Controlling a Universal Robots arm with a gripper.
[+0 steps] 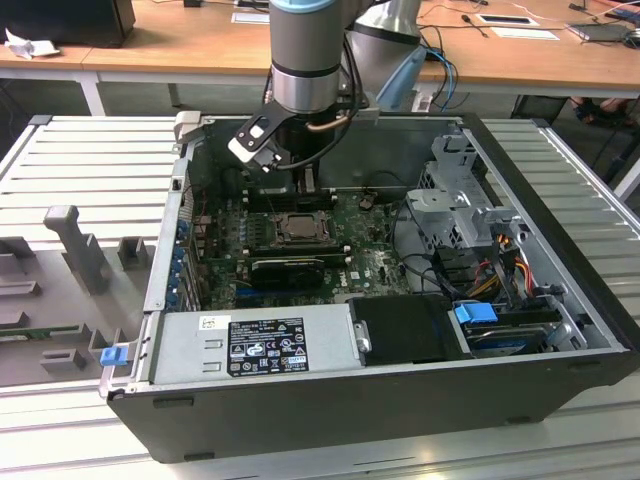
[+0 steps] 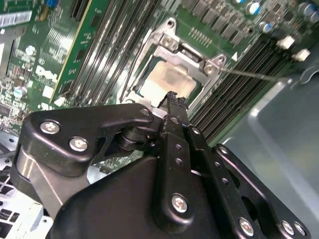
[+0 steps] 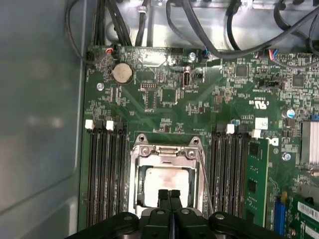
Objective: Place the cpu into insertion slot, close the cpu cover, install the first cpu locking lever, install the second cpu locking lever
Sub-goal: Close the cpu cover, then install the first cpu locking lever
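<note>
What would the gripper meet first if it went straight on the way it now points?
Probably the cpu, seated inside the cpu cover: the gripper, jaws together, points down at its pale face. Depth is unclear; the cover's frame could come first.

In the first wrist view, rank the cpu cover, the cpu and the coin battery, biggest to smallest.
1. The cpu cover
2. The cpu, seen through the cover's window
3. The coin battery, clearly the smallest

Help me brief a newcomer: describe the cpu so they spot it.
Inside the open black computer case lies the green motherboard. Between its two banks of long black memory slots, a square silver metal cover frames the pale tan-silver square cpu, beneath the black claw. No neighbour shows a broad pale face.
</note>
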